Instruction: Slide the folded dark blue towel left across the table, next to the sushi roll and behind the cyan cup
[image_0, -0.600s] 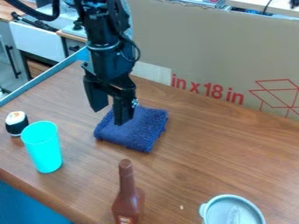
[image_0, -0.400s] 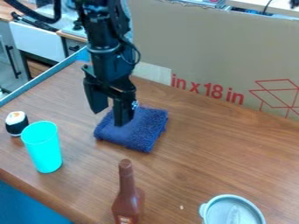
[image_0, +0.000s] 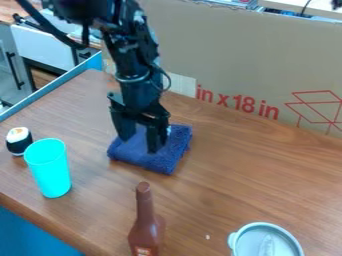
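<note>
- Evidently, in the camera view, the black arm came in from the upper left, and its gripper pointed down over the folded blue cloth.
- The gripper stood wide, its two fingers apart, with blue fabric visible in the gap and nothing held. Whether the fingertips touched the cloth could not be told.
- The cloth lay on the brown wooden table, a little left of the view's middle, partly hidden behind the fingers.
- A turquoise cup stood upright to the left of the cloth, well apart from it.
- Just behind the cup, at the view's left, a toy sushi roll stood on the tabletop, with a white top and a dark wrap.
- A brown bottle stood upright nearer the camera, its neck below the cloth in the view and its base cut off by the lower edge.
- At the lower right lay a round grey dish with a small handle on its left side, partly cropped.
- A pale speck lay between bottle and dish.
- Behind the table rose a cardboard sheet with red printing and a whitish patch.
- A blue ledge ran along the table's left side, with grey cabinets beyond.
</note>
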